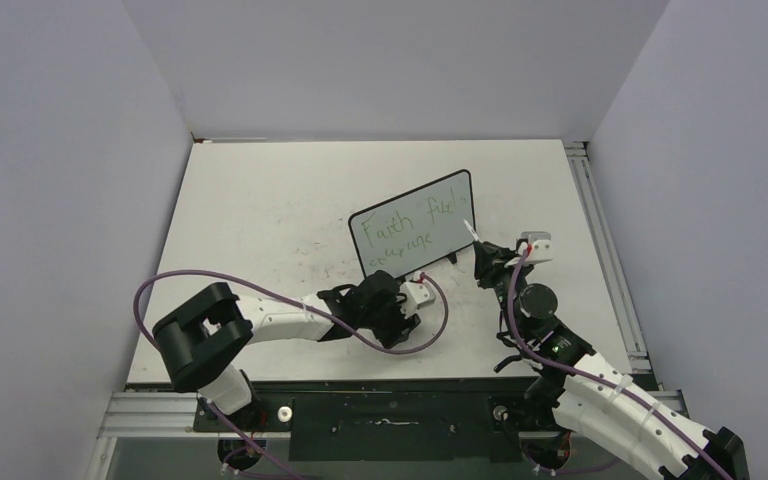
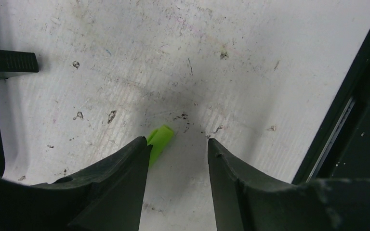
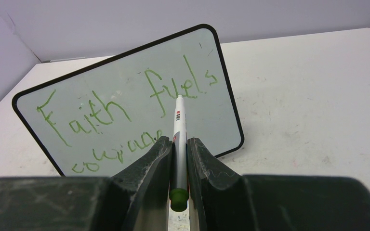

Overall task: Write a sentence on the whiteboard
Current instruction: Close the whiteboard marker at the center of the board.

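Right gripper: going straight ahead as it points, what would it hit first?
The marker held in the right gripper would meet the back wall first, passing above the whiteboard.

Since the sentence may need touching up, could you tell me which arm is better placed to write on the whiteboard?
Right: the right jaws are shut on the marker, tip aimed out over the whiteboard. The left jaws are open, holding nothing.

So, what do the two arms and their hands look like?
Both the left arm and the right arm have white shells with black joints. A purple cable runs along each. The left hand and the right hand are black, each with two wedge-shaped fingers, matte and scuffed.
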Available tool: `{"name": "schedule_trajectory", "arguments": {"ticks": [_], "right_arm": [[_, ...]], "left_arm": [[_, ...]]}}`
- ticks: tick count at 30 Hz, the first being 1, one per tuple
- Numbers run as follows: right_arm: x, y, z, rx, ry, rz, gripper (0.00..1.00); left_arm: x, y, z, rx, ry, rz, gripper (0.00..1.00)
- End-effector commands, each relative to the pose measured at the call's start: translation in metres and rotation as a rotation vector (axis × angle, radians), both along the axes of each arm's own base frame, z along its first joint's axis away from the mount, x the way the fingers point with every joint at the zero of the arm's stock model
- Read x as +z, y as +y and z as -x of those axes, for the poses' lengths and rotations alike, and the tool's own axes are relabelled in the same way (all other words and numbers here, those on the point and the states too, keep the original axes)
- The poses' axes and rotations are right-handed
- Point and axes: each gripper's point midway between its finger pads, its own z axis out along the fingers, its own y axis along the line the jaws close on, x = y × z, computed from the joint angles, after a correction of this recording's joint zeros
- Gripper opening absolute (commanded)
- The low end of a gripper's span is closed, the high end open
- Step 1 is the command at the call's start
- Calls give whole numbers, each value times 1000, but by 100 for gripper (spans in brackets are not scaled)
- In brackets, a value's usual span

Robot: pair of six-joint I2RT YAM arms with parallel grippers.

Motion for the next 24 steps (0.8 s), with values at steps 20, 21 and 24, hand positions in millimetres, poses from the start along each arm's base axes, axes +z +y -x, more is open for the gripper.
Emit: {"name": "schedule_trajectory", "arguments": {"ticks": [20,21,24], "right_arm": [[6,5,-3,4,-17,-11,7],[6,4,-3,3,-17,-10,7],[5,4,-3,5,-17,-10,7]], "left_arm": [[-5,21,-4,114,-29,-17,43],[-6,21,-3,118,-28,-19,43],[-5,19,-3,137,-20,-7,43]]}}
